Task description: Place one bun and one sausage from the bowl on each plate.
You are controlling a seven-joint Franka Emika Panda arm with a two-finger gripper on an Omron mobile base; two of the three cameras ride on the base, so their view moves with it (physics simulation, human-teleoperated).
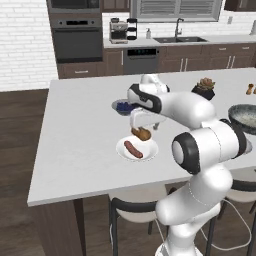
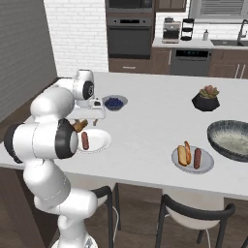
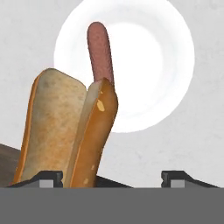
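The white arm's end effector (image 1: 141, 129) hangs over the near white round plate (image 1: 137, 149) on the pale grey worktop (image 1: 80, 145), with a split golden-brown bun (image 3: 70, 131) at its tips. In the hand view the two dark fingertips (image 3: 48, 178) stand wide apart; the bun sits next to the left one and well clear of the right one, so whether it is gripped or loose cannot be told. Below it a reddish-brown sausage (image 3: 100, 52) lies on that plate, running from the rim towards the middle. The wide, shallow dark grey bowl with the speckled rim (image 2: 232, 139) sits at the right end of the worktop. Near it, a second white plate (image 2: 193, 160) carries another bun (image 2: 183, 154) and another sausage (image 2: 197, 158) side by side. A small grey bowl of blueberries (image 2: 114, 102) stands just behind the end effector, and a black pot with a plant (image 2: 207, 99) stands farther back. No readable writing or brand shows on anything.
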